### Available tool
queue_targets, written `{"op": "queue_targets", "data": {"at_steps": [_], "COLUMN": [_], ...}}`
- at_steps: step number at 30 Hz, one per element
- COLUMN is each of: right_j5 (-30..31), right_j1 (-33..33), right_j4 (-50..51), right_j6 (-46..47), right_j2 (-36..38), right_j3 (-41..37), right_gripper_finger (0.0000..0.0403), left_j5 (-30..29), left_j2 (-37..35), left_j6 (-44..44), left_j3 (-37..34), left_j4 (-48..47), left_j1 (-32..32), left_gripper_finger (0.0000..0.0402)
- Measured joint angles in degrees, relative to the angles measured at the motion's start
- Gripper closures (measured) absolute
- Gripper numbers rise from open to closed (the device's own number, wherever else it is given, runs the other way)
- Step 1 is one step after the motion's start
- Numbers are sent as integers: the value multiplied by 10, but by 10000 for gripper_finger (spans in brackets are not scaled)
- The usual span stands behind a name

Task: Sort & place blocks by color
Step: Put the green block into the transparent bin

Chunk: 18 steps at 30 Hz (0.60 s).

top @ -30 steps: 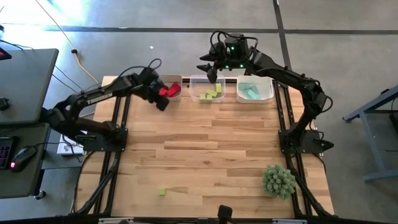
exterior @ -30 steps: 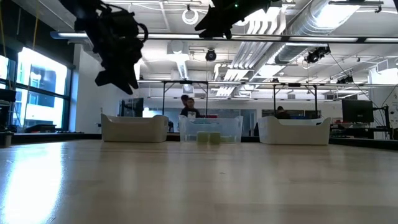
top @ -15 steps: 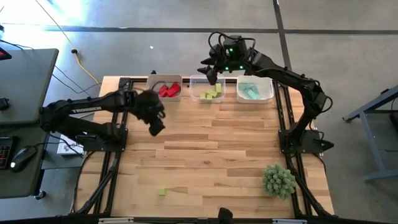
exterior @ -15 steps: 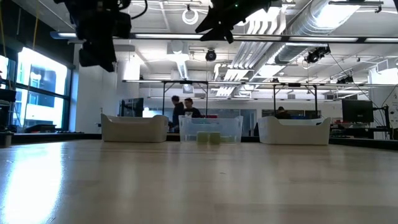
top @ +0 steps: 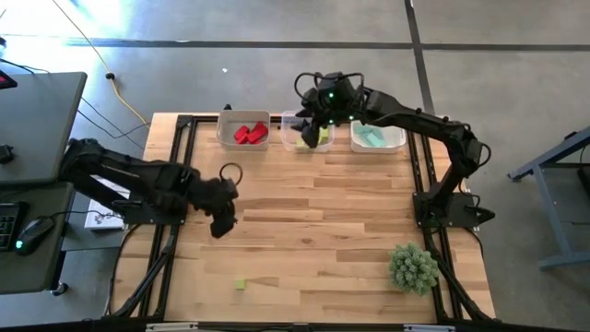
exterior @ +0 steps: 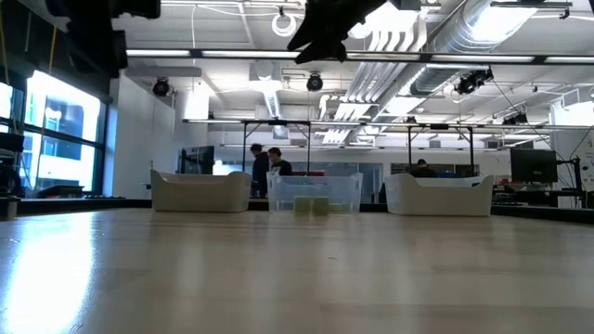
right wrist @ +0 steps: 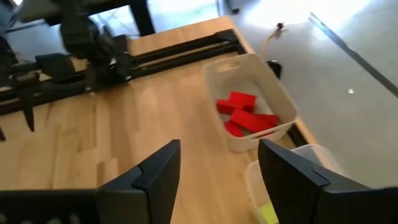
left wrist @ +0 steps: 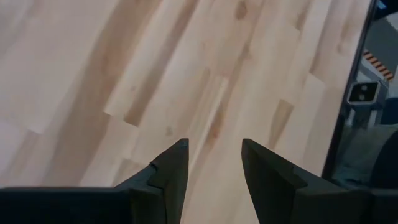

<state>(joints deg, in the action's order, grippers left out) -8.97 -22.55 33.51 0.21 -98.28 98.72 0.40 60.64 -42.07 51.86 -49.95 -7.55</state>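
Observation:
Three bins stand in a row at the table's far edge. The left bin [top: 244,132] holds red blocks [right wrist: 245,115], the middle bin [exterior: 314,193] holds yellow-green blocks [exterior: 313,205], and the right bin [top: 378,136] holds teal blocks [top: 371,136]. One yellow-green block [top: 240,285] lies flat on the wood near the near edge. My left gripper [top: 220,224] hovers open over bare wood left of centre, its fingers [left wrist: 214,146] holding nothing. My right gripper [top: 313,132] hangs open above the middle bin and partly hides it; nothing sits between its fingers [right wrist: 217,146].
A spiky green plant-like ball [top: 413,267] sits near the near right corner. Bare wood stretches across the table's middle [top: 323,221]. Black frame rails run along the left [top: 171,212] and right [top: 426,184] sides. People stand in the room beyond the bins [exterior: 264,162].
My left gripper has drawn back from the red bin toward the near edge and now hangs over the wood left of centre. My right gripper has shifted a little toward the near edge, from the middle bin's far rim to above the bin.

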Motion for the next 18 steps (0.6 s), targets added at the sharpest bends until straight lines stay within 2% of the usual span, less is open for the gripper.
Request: {"op": "queue_targets", "data": {"at_steps": [9,18], "right_j5": [0,0], "right_j1": [35,56], "right_j4": [8,40], "right_j6": [0,0], "right_j2": [0,0], "right_j3": [0,0], "right_gripper_finger": [202,202], "left_j5": [-62,-63], "left_j2": [3,37], "left_j6": [-91,-192], "left_j3": [0,0], "left_j4": [0,0], "left_j1": [-135,-190], "left_gripper_finger": [267,270]}}
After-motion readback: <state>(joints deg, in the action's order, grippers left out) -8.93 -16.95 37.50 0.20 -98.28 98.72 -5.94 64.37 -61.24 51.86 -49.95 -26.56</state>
